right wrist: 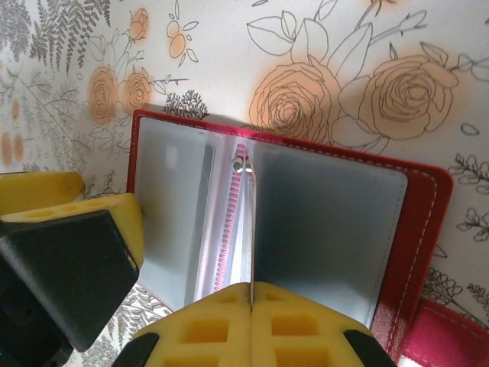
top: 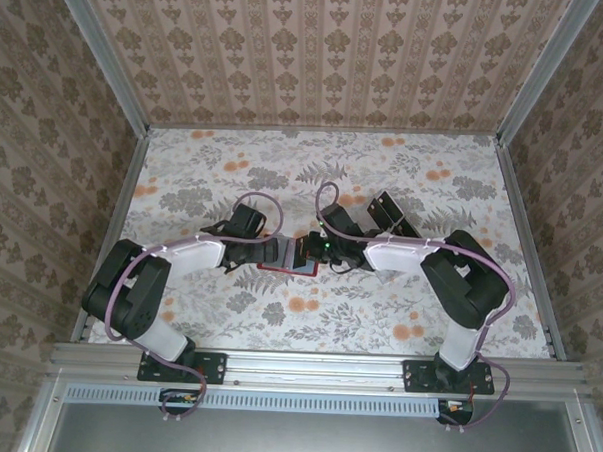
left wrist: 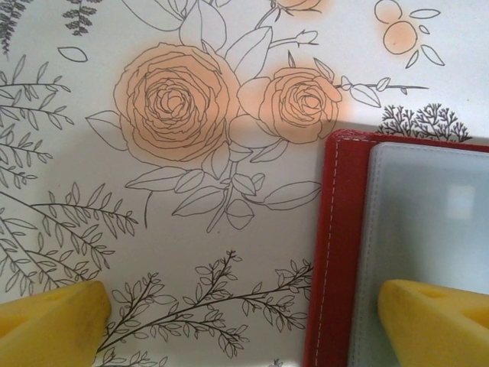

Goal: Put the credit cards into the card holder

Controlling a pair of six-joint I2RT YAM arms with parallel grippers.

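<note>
Right gripper [right wrist: 250,298] was seen clenched on a black credit card held edge-on over the red card holder [right wrist: 428,222], which was laid open on the flowered table [top: 434,172] between the two arms. Left gripper [left wrist: 252,321] was held wide apart, one fingertip [left wrist: 435,321] over the holder's clear pocket, the other over the table. Black credit cards [top: 389,208] were seen farther back, beside the right arm, apart from the holder.
</note>
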